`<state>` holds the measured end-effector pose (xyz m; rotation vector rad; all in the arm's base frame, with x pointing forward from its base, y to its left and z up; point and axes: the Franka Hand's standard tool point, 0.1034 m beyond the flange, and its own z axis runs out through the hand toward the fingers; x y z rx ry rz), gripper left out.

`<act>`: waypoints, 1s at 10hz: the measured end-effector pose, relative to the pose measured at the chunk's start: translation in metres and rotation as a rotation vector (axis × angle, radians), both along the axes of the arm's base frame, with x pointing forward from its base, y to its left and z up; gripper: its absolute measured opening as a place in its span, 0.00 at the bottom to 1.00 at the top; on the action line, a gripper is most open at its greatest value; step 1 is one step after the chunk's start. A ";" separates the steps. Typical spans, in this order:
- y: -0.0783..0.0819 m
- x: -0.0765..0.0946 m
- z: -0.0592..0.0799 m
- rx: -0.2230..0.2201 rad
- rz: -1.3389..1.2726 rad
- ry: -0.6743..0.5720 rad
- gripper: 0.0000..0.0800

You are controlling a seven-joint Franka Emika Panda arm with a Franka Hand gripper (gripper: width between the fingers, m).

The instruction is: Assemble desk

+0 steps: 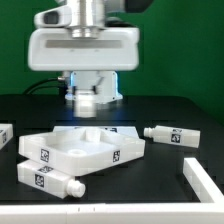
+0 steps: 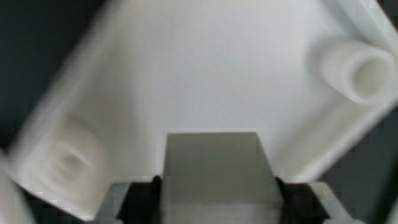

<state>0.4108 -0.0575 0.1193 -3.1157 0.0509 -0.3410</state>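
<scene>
The desk's square rimmed panel (image 1: 85, 150) lies flat on the dark table, with tags on its front sides. My gripper (image 1: 86, 94) hangs straight above its far part, shut on a white block leg (image 1: 86, 103) held upright a little over the panel. In the wrist view the held leg (image 2: 222, 158) runs out between my dark fingers (image 2: 157, 196), and the gripper (image 2: 224, 192) looks down on the panel (image 2: 196, 80) with two round corner sockets (image 2: 365, 72). Three loose legs lie on the table: one at the exterior view's right (image 1: 170, 134), one in front of the panel (image 1: 50, 180), one at the left edge (image 1: 4, 135).
A white bar (image 1: 205, 188) lies at the exterior view's lower right, near the table's front edge. The arm's white body (image 1: 84, 45) fills the space above the panel. A green wall stands behind.
</scene>
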 end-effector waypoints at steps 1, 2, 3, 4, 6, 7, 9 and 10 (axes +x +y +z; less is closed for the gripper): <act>0.000 0.001 0.002 0.001 0.000 -0.003 0.36; 0.003 0.007 0.004 -0.001 0.012 -0.010 0.36; 0.001 0.007 0.003 -0.003 0.013 -0.008 0.36; 0.001 0.007 0.002 -0.003 0.013 -0.007 0.36; -0.018 -0.008 0.003 0.009 -0.061 -0.020 0.36; -0.040 -0.017 0.012 0.022 -0.084 -0.032 0.36; -0.063 -0.023 0.031 0.031 -0.086 -0.080 0.36; -0.061 -0.017 0.032 0.029 -0.081 -0.082 0.36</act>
